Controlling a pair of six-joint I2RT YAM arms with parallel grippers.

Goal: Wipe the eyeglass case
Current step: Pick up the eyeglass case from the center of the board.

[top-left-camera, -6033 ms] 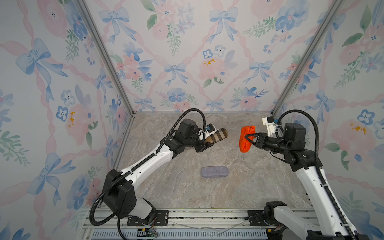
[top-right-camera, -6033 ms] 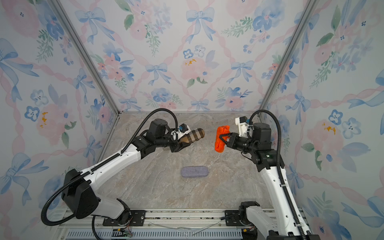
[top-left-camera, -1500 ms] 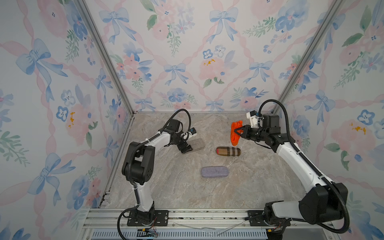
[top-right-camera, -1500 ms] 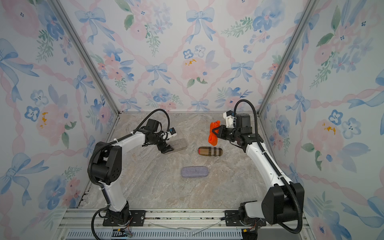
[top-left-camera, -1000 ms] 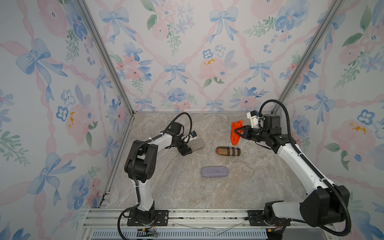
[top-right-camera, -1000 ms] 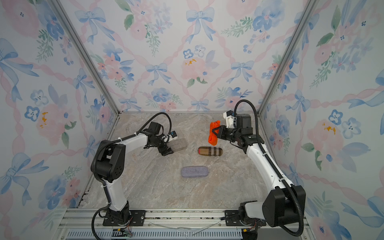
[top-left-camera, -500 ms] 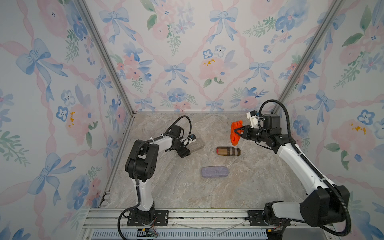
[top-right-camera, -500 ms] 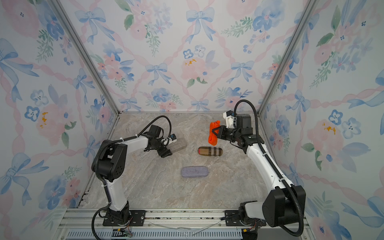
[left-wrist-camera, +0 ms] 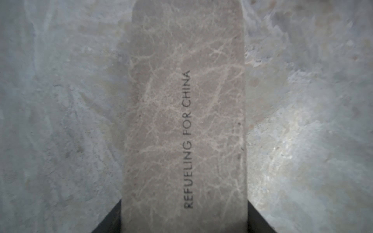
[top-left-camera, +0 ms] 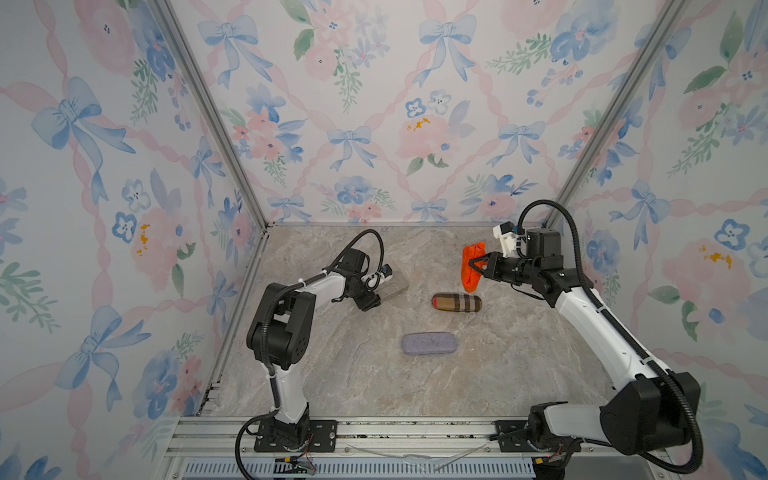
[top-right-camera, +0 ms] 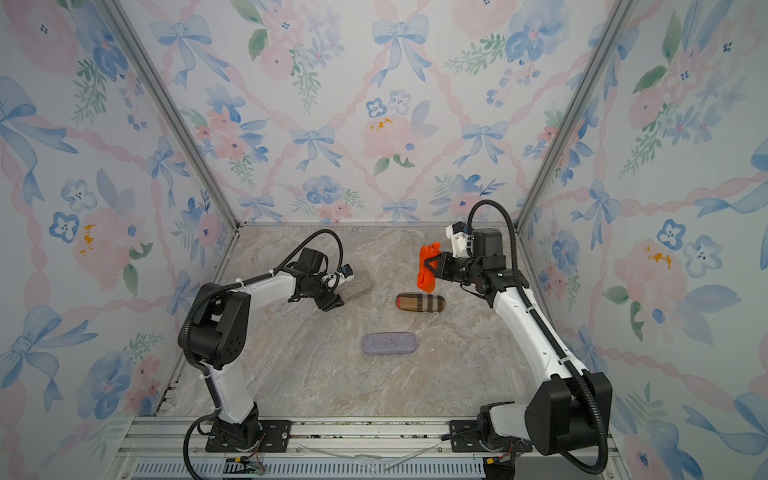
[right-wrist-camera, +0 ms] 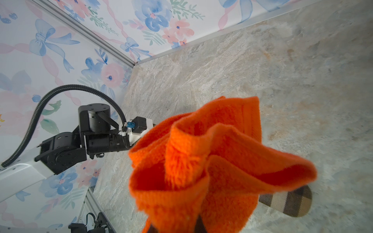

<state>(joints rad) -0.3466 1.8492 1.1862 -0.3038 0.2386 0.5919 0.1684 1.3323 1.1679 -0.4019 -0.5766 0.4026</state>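
Right hand (top-left-camera: 473, 266) clamps cloth (top-left-camera: 470, 283); left hand (top-left-camera: 376, 293) grip unclear; marble tabletop (top-left-camera: 415, 395), floral walls (top-left-camera: 374, 104).

Three eyeglass cases: marble-grey flat case (top-left-camera: 394, 286), brown plaid rounded case (top-left-camera: 457, 302), lilac felt oval case (top-left-camera: 430, 344); one orange terry cloth (top-left-camera: 472, 268); two robot arms: left arm (top-left-camera: 324, 286), right arm (top-left-camera: 582, 309)

**A:** Is this somebody's house? That bow-and-flower wallpaper (top-left-camera: 415, 124) tho...

**B:** Nah, robot lab booth. It's stuck on panels in aluminium framing (top-left-camera: 212, 112), with a marble-print tabletop (top-left-camera: 374, 386) and left arm (top-left-camera: 286, 328) and right arm (top-left-camera: 598, 328) bolted to a metal rail (top-left-camera: 415, 434).
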